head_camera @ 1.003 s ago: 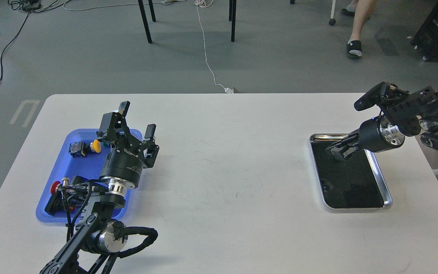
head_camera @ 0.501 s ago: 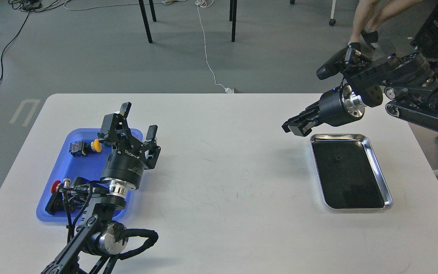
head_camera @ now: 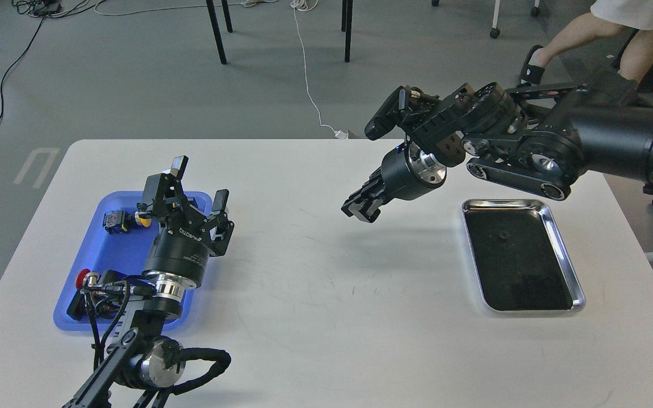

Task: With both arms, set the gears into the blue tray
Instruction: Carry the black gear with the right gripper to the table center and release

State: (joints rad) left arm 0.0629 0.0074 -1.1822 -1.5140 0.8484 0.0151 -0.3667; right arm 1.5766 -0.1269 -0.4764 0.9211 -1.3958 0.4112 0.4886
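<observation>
The blue tray (head_camera: pixel 112 255) lies at the table's left. My left gripper (head_camera: pixel 199 182) hovers over the tray's right edge, pointing up and away, its fingers spread open and empty. My right gripper (head_camera: pixel 360 211) hangs above the table's middle, left of the steel tray, pointing down-left. Its dark fingers are pressed together, and whether they hold anything is hidden. One tiny black gear (head_camera: pixel 502 234) lies on the black lining of the steel tray (head_camera: pixel 579 294).
In the blue tray lie a yellow push button (head_camera: pixel 144 220) on a black body and a red push button (head_camera: pixel 81 277), partly hidden by my left arm. Beyond the table are chair legs, cables and a person's legs at top right.
My right arm rose out of the steel tray and swung left, to above the table's middle. The left gripper drifted slightly left and stayed open.
</observation>
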